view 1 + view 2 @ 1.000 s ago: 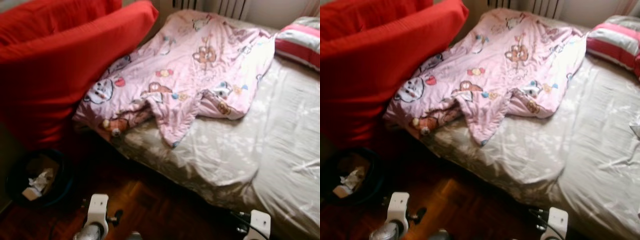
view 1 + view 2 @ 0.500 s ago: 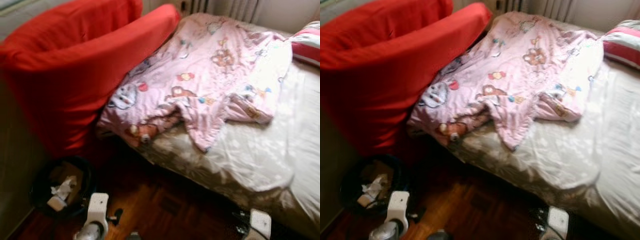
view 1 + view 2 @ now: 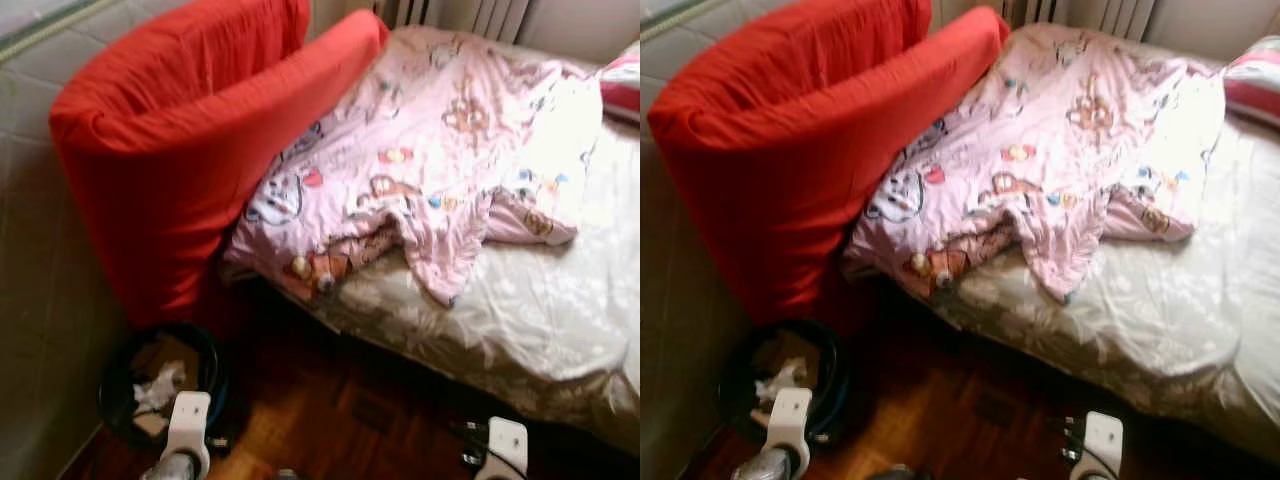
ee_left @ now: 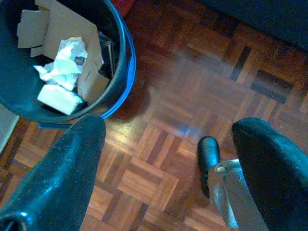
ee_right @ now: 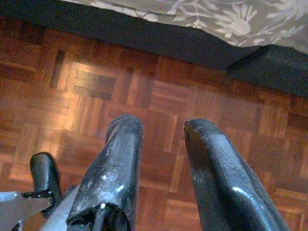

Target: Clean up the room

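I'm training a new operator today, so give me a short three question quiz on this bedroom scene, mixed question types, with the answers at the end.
1. True or false: the pink blanket lies neatly folded on the bed.
2. What stands on the floor below the red cushion?
A. a lamp
B. a dark bin
C. a chair
3. Fill in: the bin holds cardboard and crumpled white ____.

Key: 1 false, it is rumpled; 2 B; 3 paper.

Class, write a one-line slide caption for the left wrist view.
Open left gripper hangs over parquet floor beside a black bin holding cardboard and crumpled paper.
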Controlling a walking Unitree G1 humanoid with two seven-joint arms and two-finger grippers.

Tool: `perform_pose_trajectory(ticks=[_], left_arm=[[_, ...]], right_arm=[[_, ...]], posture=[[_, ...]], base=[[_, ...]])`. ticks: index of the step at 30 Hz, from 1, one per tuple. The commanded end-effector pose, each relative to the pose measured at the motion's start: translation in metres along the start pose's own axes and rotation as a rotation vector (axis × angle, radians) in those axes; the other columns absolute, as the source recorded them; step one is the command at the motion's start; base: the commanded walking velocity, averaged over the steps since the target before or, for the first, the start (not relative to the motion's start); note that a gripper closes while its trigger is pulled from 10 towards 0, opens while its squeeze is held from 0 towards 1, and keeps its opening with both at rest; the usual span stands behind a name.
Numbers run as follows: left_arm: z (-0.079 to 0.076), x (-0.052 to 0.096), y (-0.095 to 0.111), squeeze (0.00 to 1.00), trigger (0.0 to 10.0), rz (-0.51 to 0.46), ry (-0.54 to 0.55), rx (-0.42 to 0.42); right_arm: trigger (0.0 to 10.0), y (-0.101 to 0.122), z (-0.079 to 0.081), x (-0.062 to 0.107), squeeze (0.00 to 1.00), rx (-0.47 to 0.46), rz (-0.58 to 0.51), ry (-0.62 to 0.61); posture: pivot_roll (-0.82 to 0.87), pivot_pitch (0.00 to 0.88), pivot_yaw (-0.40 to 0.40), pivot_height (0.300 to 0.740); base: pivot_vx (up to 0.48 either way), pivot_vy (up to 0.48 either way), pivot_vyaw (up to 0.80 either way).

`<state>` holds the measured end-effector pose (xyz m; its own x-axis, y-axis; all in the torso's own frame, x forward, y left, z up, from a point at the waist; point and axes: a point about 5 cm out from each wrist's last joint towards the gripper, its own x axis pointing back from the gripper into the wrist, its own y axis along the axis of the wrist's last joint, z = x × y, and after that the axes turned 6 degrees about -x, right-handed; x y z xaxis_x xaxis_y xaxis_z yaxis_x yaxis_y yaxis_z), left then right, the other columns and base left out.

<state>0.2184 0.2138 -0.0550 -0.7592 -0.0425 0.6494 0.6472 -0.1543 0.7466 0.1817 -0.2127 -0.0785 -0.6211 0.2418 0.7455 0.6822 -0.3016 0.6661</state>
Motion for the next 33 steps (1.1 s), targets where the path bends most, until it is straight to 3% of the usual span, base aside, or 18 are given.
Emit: perform_pose_trajectory(ticks=[1,7,20,25,33], left_arm=[[-0.0017,0.0036,-0.0125,0.00,10.0,0.045,-0.008,0.017],[-0.0023,0.0030,-0.0110,0.00,10.0,0.039,-0.013,0.027],[-0.0019,0.0026,-0.0092,0.00,10.0,0.030,-0.011,0.026],[-0.0033,0.0021,-0.0076,0.00,10.0,0.024,-0.014,0.026],[-0.0039,0.0019,-0.0071,0.00,10.0,0.022,-0.015,0.027]], right_arm=[[10.0,-0.0114,-0.0031,0.0026,0.00,0.005,0.044,0.002],[10.0,-0.0121,0.0006,0.0029,0.00,-0.013,0.042,0.025],[10.0,-0.0102,0.0001,0.0025,0.00,-0.009,0.034,0.028],[10.0,-0.0092,0.0016,0.0025,0.00,-0.024,0.024,0.029],[10.0,-0.0058,0.0009,0.0018,0.00,-0.046,0.008,0.019]], posture=[[0.13,0.175,0.029,0.740],[0.13,0.177,0.028,0.740],[0.13,0.177,0.029,0.740],[0.13,0.178,0.028,0.740],[0.13,0.178,0.026,0.740]], base=[[0.000,0.000,0.00],[0.141,0.000,0.60],[0.301,0.000,0.00],[0.300,0.000,0.80],[0.300,0.000,0.00]])
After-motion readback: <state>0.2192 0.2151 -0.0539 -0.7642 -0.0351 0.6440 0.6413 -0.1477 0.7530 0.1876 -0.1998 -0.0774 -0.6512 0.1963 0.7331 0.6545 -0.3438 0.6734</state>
